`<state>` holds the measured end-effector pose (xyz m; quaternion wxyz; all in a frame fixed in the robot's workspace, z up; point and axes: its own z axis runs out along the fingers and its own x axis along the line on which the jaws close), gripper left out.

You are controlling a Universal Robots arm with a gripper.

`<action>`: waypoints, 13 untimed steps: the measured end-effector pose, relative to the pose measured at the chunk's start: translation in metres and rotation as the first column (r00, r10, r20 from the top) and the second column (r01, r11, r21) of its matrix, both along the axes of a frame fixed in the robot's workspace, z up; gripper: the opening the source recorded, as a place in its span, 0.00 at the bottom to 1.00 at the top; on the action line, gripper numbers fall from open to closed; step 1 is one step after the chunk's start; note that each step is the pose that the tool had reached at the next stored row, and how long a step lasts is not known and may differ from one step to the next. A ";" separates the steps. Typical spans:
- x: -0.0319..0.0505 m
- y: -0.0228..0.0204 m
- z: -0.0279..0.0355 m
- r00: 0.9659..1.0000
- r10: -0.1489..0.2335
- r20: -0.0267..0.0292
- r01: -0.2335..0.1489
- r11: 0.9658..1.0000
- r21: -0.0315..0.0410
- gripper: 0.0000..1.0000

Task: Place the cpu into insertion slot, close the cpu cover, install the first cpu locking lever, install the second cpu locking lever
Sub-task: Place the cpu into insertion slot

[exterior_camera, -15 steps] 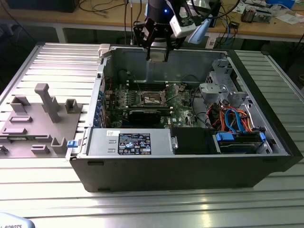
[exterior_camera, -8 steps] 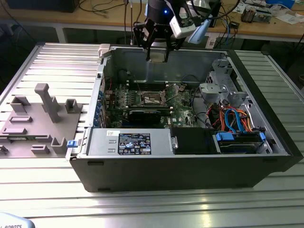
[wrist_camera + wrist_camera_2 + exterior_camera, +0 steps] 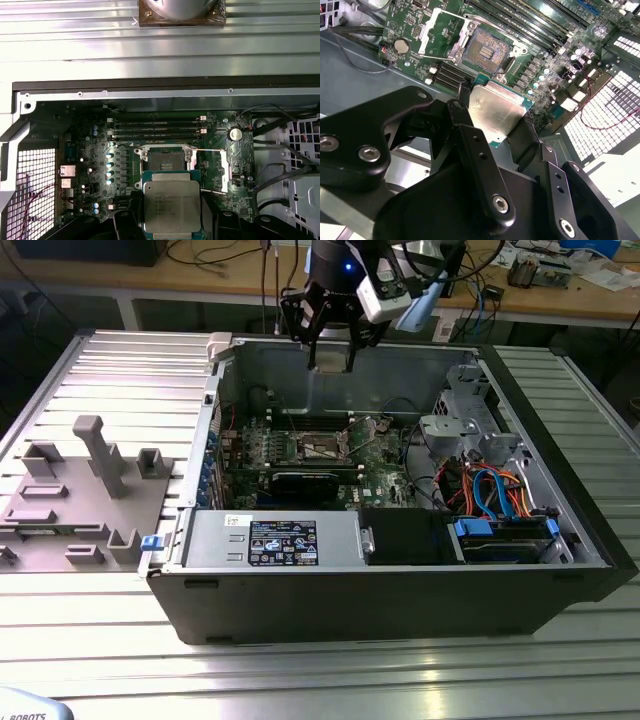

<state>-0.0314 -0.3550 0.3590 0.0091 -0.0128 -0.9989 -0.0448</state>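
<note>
on a ribbed metal bench [image 3: 320,670], an open case [image 3: 400,590] with the board [image 3: 385,475] face up. above the case's far side in the exterior view, the tool [image 3: 330,358], clamped on the cpu [image 3: 495,111] by two opposite edges, grey lid turned toward both wrist views. held clear of the board, not in the slot [image 3: 485,49]; slot bare, dark centre exposed. beside it, the cover [image 3: 429,32] flipped open. likely light, stiff and flat; smooth lid and thin edges, so prone to slipping or tilting under a loose squeeze. fragile on the underside; no tolerance for a drop onto the slot's fine contacts. best taken as here: by the side edges only, level, underside untouched.
</note>
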 end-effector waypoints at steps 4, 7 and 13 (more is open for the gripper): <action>0.0000 0.0000 -0.0012 1.000 0.000 0.000 0.000 1.000 0.000 0.55; 0.0000 0.0000 -0.0018 1.000 0.000 0.000 0.000 1.000 0.000 0.55; 0.0000 0.0000 -0.0033 1.000 0.000 0.000 0.000 1.000 0.000 0.55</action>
